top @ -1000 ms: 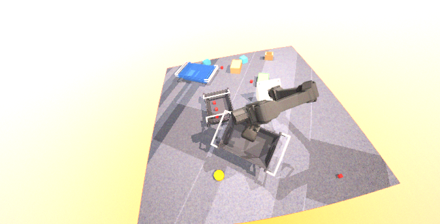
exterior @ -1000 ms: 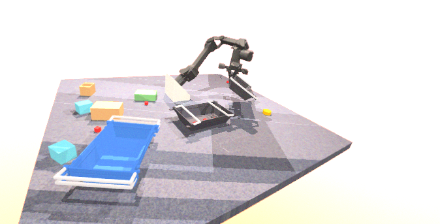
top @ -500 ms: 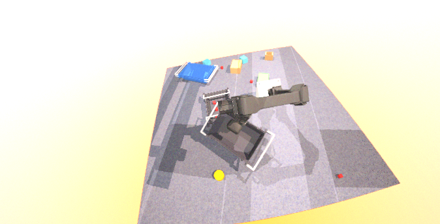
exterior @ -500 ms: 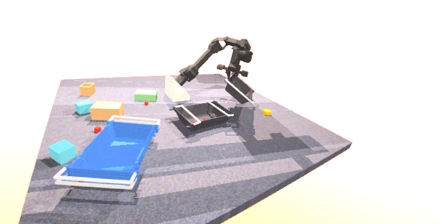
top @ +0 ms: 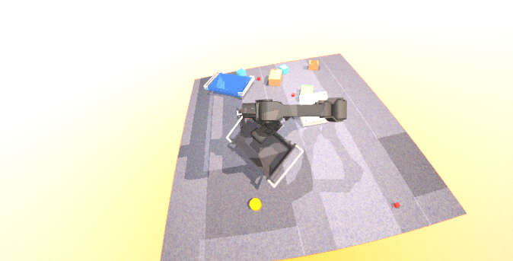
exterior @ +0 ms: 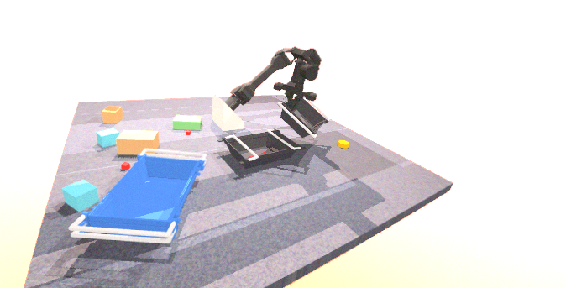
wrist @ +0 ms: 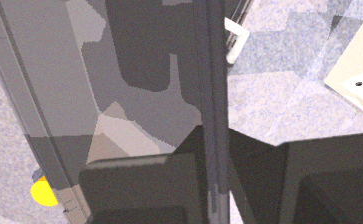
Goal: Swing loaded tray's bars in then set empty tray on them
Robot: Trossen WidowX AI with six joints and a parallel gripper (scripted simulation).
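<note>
The loaded black tray (exterior: 273, 159) stands level on the table, red blocks (exterior: 264, 154) inside; the arm mostly hides it in the top view. Its two white bars, left (exterior: 243, 147) and right (exterior: 285, 140), lie across its top. My gripper (top: 266, 132) (exterior: 294, 98) (wrist: 207, 130) is shut on a wall of the empty black tray (top: 262, 158) (exterior: 293, 122) (wrist: 213, 100). This tray hangs strongly tilted in the air beyond the loaded tray in the exterior view, apart from it, its white bars at its ends. In the wrist view the wall stands between the fingers.
A blue tray (top: 232, 82) (exterior: 172, 168) stands at the far left in the top view. Near it are orange boxes (top: 275, 77) (exterior: 138, 143) and cyan blocks. A white wedge (exterior: 227, 117) and green block (exterior: 187, 123) are beside the arm's base. A yellow disc (top: 255, 204) (exterior: 343, 144) (wrist: 47, 192) lies nearby.
</note>
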